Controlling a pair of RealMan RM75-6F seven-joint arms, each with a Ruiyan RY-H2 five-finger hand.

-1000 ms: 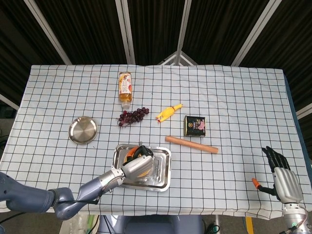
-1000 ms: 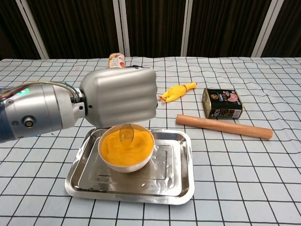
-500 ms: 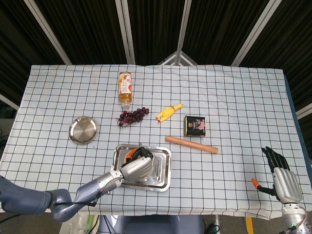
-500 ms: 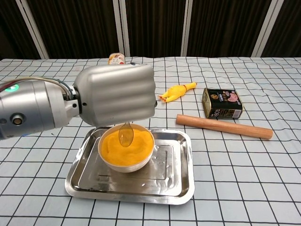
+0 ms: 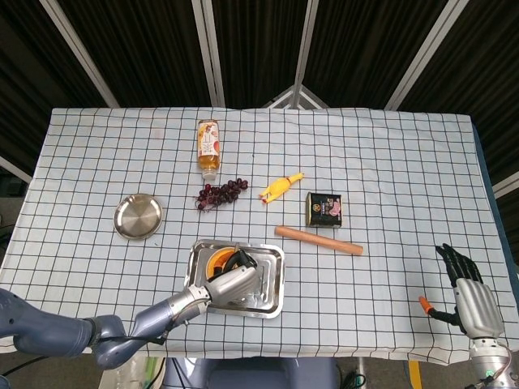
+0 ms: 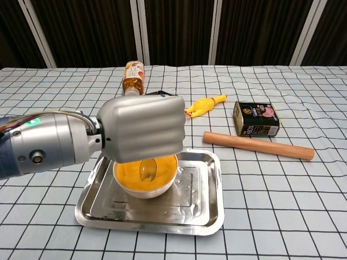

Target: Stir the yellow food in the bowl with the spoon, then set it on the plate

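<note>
While the left hand (image 6: 143, 129) hovers low over a white bowl (image 6: 145, 183), its fingers are curled into a fist around the handle of a amber plastic spoon (image 6: 147, 169), whose rounded end hangs straight down into the yellow food (image 6: 162, 169). Holding the spoon upright like this looks suited to stirring, since the tip can circle inside the bowl without tipping it. The bowl sits toward the left side of a shallow steel tray (image 6: 206, 211), which lies near the table's front edge, probably to catch spills.

The yellow food is a smooth, bright orange-yellow mass filling the bowl nearly to its rim. The spoon is see-through and tinted amber.

The round steel plate (image 5: 138, 216), where the spoon should end up, rests well apart to the left of the tray. My guess is that stirring is under way and the move to the plate is not yet begun.

The right hand (image 5: 468, 292) hangs still above the table's near right corner, fingers apart, holding nothing, just beside a small orange item (image 5: 426, 305).
</note>
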